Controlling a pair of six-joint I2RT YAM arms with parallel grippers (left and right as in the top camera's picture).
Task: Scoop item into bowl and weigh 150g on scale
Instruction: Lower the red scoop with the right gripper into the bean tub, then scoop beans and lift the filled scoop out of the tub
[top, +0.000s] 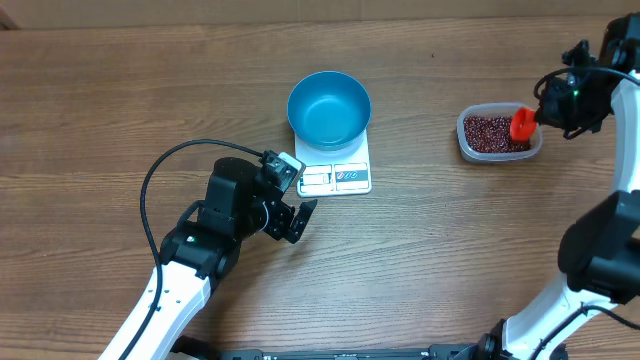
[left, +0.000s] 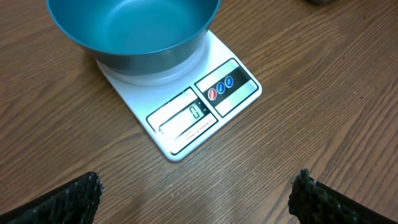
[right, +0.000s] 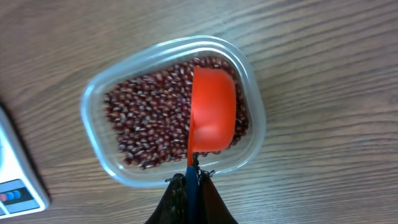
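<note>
Beans (right: 149, 130) lie heaped in a clear tub (right: 93, 93) on the table (top: 120, 90), at 3 o'clock from the bowl (top: 329, 107) and well apart from it. The right gripper (right: 193, 186) has its fingers clamped tight on the handle of an orange scoop (right: 212, 112). Seen from overhead, the scoop's cup sits over the beans at the tub's 3 o'clock end. The bowl stands upright on the scale (top: 335, 178), covering its 12 o'clock half. The display (left: 194, 112) and buttons (left: 221, 87) show along the scale's 6 o'clock edge. The left gripper (left: 196, 199) hangs near the scale's 7 o'clock corner, fingers spread wide and gripping nothing.
</note>
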